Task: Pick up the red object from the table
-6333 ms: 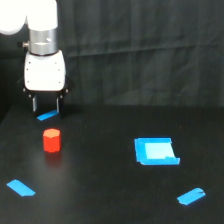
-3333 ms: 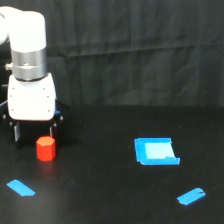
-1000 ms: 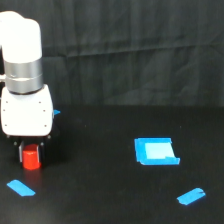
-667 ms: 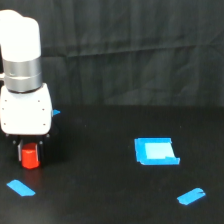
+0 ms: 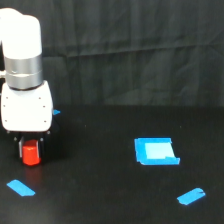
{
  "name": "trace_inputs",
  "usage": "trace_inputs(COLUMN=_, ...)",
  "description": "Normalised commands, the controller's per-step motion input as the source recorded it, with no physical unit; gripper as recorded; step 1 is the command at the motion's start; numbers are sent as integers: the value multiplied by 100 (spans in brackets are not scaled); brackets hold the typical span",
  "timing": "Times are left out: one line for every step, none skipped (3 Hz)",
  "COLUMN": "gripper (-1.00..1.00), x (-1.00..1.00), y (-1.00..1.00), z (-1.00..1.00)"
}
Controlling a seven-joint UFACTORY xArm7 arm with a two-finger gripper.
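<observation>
Single exterior view. The gripper (image 5: 30,150) is low over the table (image 5: 100,190), on the exterior view's left, with the white arm body directly above it. The red object (image 5: 30,154) sits right under the arm's white housing, between the two dark fingers. A finger (image 5: 20,148) shows as a short dark stub flanking the object on each side.

Gripper state: the fingers bracket the red object closely and hold it. No gap is resolvable.

Object position: its lower edge is at table level or very near it, but I cannot tell whether it is clear of the surface. No visible daylight beneath it, though the black surface and the shadow under the housing make this hard to judge. Judgement: uncertain.

Progress, as judged:
- Approach: done. Tool is centred over the object.
- Descent: done; fingers reach down along the object's upper sides.
- Closing: done.
- Lift: uncertain.

Surroundings, relative to the tool: a blue tape strip (image 5: 20,187) lies on the table just in front of and below the gripper. A small blue scrap (image 5: 56,112) peeks out beside the housing, toward the exterior view's right. The blue square patch (image 5: 156,151) and another blue strip (image 5: 191,196) are well apart, far off to the exterior view's right. None of these obstructs a straight vertical lift.
</observation>
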Motion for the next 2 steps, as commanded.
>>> trace_inputs(gripper=-99, x=-24, y=6, z=-10)
trace_inputs(gripper=-99, x=-18, y=1, z=10)
